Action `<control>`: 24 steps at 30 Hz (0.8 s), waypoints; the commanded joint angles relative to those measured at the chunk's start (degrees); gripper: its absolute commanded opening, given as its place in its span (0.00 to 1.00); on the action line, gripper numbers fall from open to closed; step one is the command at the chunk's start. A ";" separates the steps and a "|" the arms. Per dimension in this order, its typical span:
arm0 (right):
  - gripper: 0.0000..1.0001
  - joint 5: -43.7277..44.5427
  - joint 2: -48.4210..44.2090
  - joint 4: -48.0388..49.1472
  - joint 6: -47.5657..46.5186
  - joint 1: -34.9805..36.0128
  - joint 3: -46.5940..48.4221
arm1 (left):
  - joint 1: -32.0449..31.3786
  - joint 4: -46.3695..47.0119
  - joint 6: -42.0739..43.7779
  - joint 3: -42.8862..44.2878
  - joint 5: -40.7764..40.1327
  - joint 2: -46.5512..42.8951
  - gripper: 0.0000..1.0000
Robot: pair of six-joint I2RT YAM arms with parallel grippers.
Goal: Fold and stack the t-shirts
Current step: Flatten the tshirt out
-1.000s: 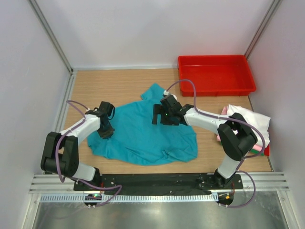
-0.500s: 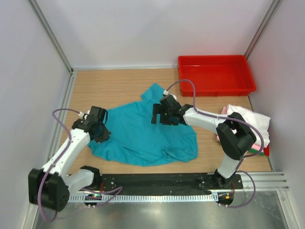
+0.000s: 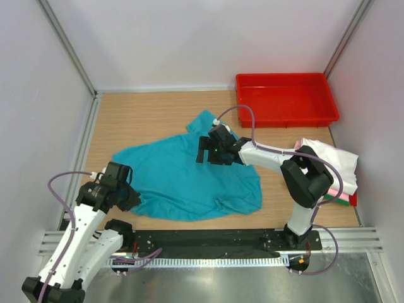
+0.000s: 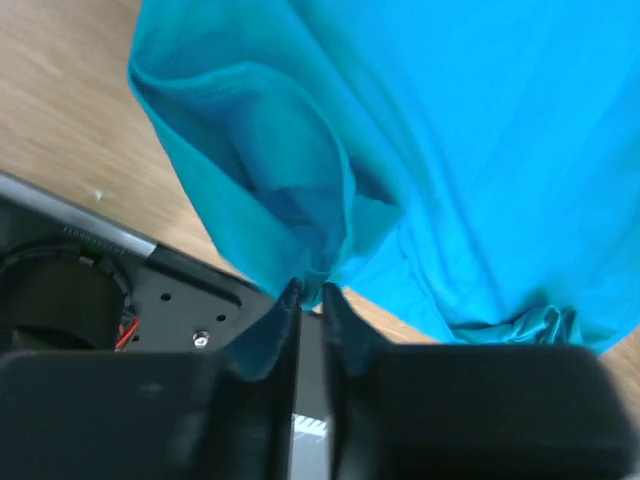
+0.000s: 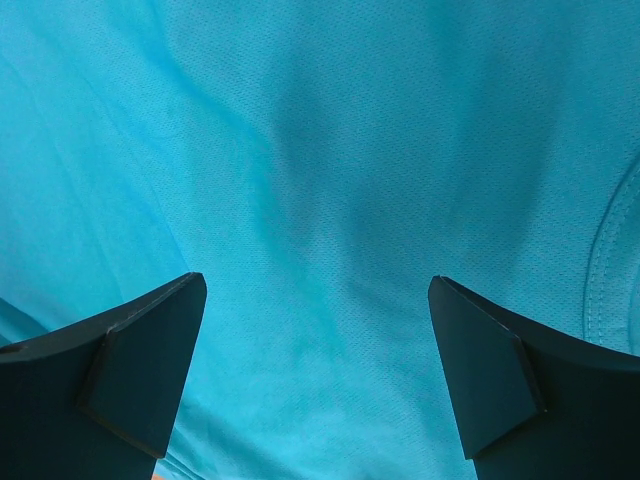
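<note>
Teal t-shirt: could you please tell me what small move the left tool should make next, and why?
Probably draw the pinched edge a little outward and lay it flat. The left tool is shut on the near-left edge of the teal t-shirt, where the cloth is bunched, while the right tool stands open over its middle, holding nothing.

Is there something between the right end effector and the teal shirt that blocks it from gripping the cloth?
Nothing visible does. The right end effector is open directly over the teal shirt, and the right wrist view shows only bare cloth under it.
</note>
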 commanded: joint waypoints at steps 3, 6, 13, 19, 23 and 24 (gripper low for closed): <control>1.00 -0.12 -0.19 1.87 0.20 0.32 2.00 | -0.87 -4.92 0.10 2.09 -1.66 5.27 0.53; 1.00 0.23 -1.07 1.61 -0.06 0.32 2.09 | -0.78 -5.45 0.54 3.85 -2.54 5.45 1.00; 1.00 0.24 -0.64 0.73 -1.21 0.49 3.50 | -0.69 -0.11 3.87 14.64 -12.19 11.41 1.00; 1.00 4.89 1.56 -1.29 -3.32 0.23 8.15 | 5.62 9.81 8.44 21.17 -18.45 26.33 1.00; 1.00 7.26 5.24 -4.28 -6.30 -0.12 13.85 | 13.88 21.50 13.45 19.95 -11.87 31.11 0.95; 1.00 7.62 5.69 -4.37 -7.00 -0.30 14.22 | 16.07 23.88 14.16 18.20 -10.30 31.55 0.93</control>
